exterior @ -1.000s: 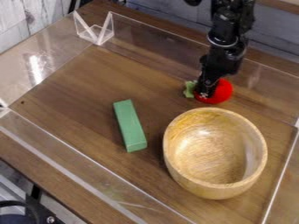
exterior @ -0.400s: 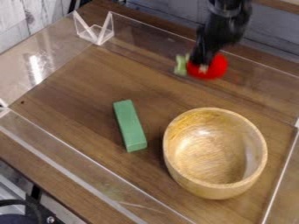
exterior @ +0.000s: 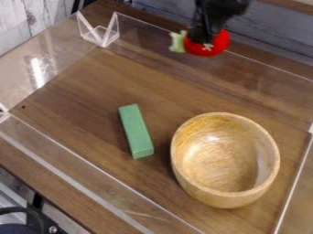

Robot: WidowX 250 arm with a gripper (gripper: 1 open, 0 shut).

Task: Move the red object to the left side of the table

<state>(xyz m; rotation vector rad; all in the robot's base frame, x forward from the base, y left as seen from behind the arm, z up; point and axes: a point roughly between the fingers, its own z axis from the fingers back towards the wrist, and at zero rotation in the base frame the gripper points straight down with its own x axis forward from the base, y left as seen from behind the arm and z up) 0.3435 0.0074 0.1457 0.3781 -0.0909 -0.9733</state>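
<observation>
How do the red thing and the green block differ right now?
The red object is rounded with a light green end, while the green block is rectangular and one plain colour. The red object hangs in the gripper, whereas the green block lies flat on the table. Both are smaller than the wooden bowl.

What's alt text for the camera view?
The hand grips the red toy fruit near the back wall, its green leafy end pointing left. Nearer the camera are a green block and a round wooden bowl.
</observation>
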